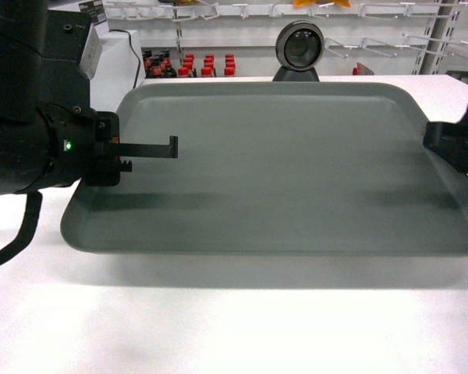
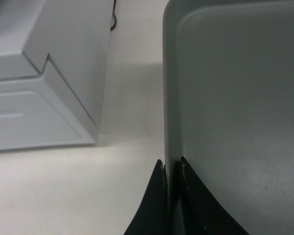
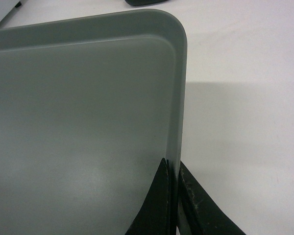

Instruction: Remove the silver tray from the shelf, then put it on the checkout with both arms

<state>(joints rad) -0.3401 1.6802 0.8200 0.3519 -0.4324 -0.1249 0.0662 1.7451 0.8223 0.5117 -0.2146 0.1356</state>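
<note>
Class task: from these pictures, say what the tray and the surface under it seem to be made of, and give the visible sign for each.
The silver tray: probably moulded plastic, possibly coated metal. It looks matte grey-green with soft rounded corners, a smooth low rim and only dull reflections. The checkout top: likely white laminate or painted board, smooth and even, faintly glossy, showing the tray's soft shadow. Neither can be settled for certain.

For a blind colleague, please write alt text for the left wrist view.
The left pincer is shut on the left rim of the silver tray, one finger on each side. White checkout surface lies beside it, with a white box further left.
</note>
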